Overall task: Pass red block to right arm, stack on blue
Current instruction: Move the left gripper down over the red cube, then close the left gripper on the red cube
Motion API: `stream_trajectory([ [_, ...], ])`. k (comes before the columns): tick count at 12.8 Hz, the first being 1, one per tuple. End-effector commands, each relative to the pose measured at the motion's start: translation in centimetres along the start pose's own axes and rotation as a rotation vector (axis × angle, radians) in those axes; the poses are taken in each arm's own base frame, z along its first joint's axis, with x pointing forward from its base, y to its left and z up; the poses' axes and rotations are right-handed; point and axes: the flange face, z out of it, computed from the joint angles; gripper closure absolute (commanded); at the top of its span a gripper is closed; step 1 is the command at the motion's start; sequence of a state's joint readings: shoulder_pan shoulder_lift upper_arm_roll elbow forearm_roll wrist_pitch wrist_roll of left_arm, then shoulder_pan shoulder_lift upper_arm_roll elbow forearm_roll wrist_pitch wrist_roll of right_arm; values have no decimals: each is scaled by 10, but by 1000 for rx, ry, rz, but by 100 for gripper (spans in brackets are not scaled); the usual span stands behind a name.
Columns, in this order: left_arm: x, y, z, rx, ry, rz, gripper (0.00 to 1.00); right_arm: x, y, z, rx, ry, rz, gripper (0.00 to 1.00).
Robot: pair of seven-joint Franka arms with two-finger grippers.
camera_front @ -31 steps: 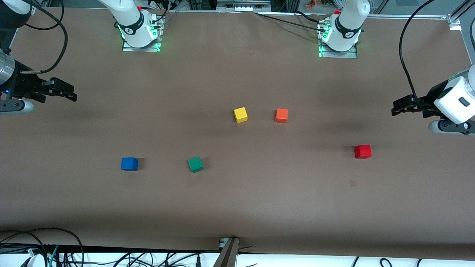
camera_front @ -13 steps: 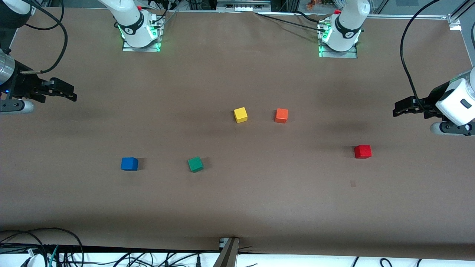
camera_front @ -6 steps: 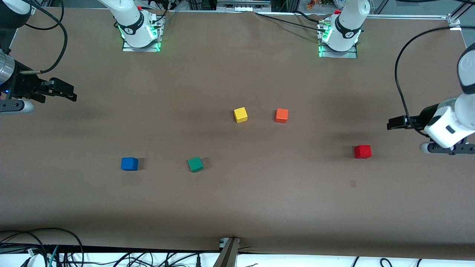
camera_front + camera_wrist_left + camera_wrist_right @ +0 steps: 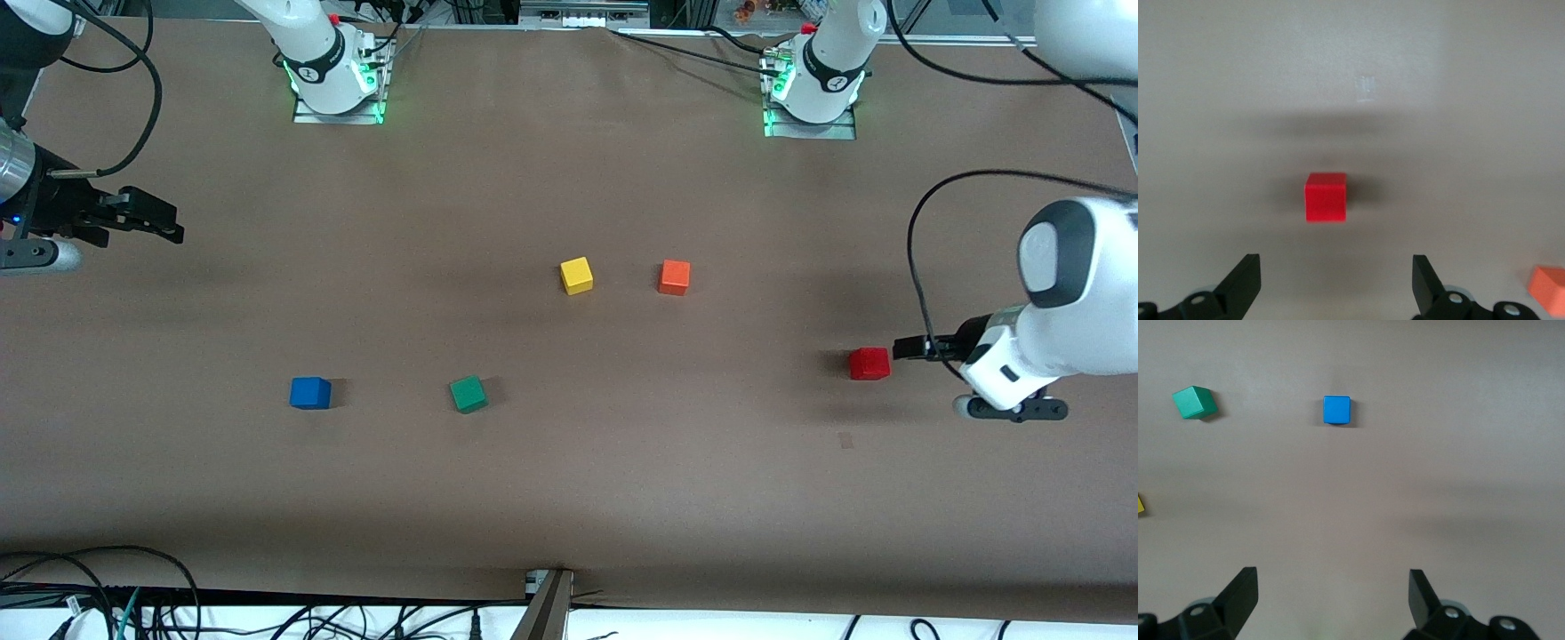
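Note:
The red block (image 4: 869, 364) sits on the table toward the left arm's end; in the left wrist view it (image 4: 1325, 197) lies just ahead of the jaws. My left gripper (image 4: 900, 348) is open and empty, still high above the table near the red block, not touching it (image 4: 1336, 270). The blue cube (image 4: 309, 392) sits toward the right arm's end and shows in the right wrist view (image 4: 1337, 410). My right gripper (image 4: 167, 228) is open and empty and waits over the right arm's end of the table (image 4: 1331, 583).
A green cube (image 4: 468, 393) sits beside the blue one, toward the table's middle (image 4: 1195, 402). A yellow cube (image 4: 576, 275) and an orange cube (image 4: 674, 276) sit mid-table, farther from the front camera. The orange cube also shows in the left wrist view (image 4: 1548, 288).
My left arm has swung down and inward, lowering its open gripper toward the red block, still high above the table. The right arm and all cubes have not moved.

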State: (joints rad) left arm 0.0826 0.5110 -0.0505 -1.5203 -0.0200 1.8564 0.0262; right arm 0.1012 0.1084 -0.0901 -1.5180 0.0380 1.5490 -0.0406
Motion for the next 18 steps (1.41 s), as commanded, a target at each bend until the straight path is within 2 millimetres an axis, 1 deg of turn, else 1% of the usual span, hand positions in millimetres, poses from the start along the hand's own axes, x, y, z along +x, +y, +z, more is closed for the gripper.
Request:
stream_trajectory([
  [1, -9, -6, 35, 34, 20, 28, 0, 1, 2, -6, 20, 8, -8, 0],
  [4, -20, -10, 83, 38, 36, 30, 0, 1, 2, -6, 20, 8, -8, 0],
  [8, -30, -10, 128, 40, 97, 33, 0, 1, 2, -6, 20, 8, -6, 0],
  [11, -21, -11, 142, 77, 138, 69, 0, 1, 2, -5, 20, 7, -8, 0],
  [13, -19, -13, 155, 75, 146, 67, 0, 1, 2, -6, 20, 8, -8, 0],
  [15, -20, -16, 156, 74, 146, 62, 0, 1, 2, -5, 20, 7, -8, 0],
  [16, -21, -16, 155, 75, 137, 65, 18, 1, 2, -5, 19, 7, -6, 0],
  [17, -22, -16, 154, 75, 131, 65, 55, 1, 2, -5, 20, 7, -8, 0],
  [18, -23, -17, 152, 75, 114, 59, 77, 1, 2, -6, 20, 8, -8, 0],
])
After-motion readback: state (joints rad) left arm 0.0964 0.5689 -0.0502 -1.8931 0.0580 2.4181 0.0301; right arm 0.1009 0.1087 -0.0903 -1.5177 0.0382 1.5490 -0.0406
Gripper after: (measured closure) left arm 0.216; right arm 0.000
